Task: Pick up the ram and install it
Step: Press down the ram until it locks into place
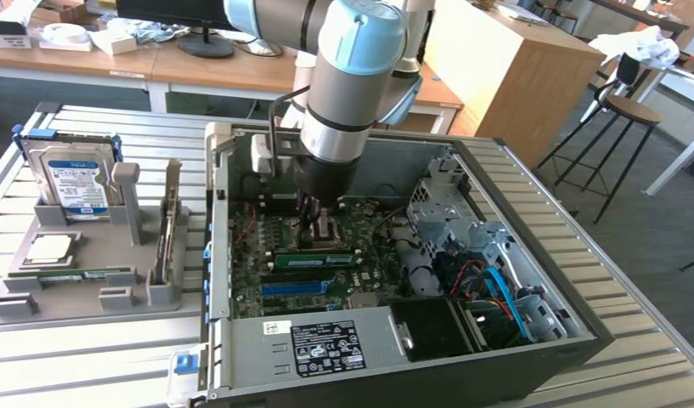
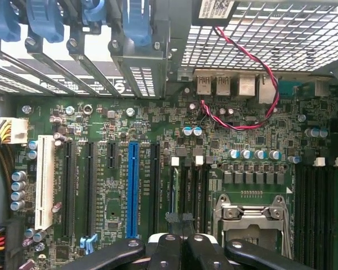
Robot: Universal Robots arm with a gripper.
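Observation:
The ram (image 1: 315, 259), a thin green stick, lies along a slot on the motherboard (image 1: 281, 293) inside the open computer case (image 1: 529, 246). My gripper (image 1: 319, 228) reaches down into the case, just behind the ram and close above the board. In the wrist view the dark fingers (image 2: 168, 253) are pressed together, and the gripper (image 2: 179, 218) is shut over the narrow memory slots (image 2: 187, 188) beside the processor socket (image 2: 250, 216). A greenish edge (image 2: 172, 191) stands in one of those slots. I cannot tell whether the fingertips touch it.
A grey holder tray (image 1: 98, 297) at the exterior view's left carries a hard drive (image 1: 75, 183), a processor chip (image 1: 50, 248) and another green stick (image 1: 84, 274). The case holds a power supply (image 1: 324, 344), a drive cage (image 1: 449, 212) and loose cables (image 1: 495, 289). A red-black wire (image 2: 253, 73) loops over the board.

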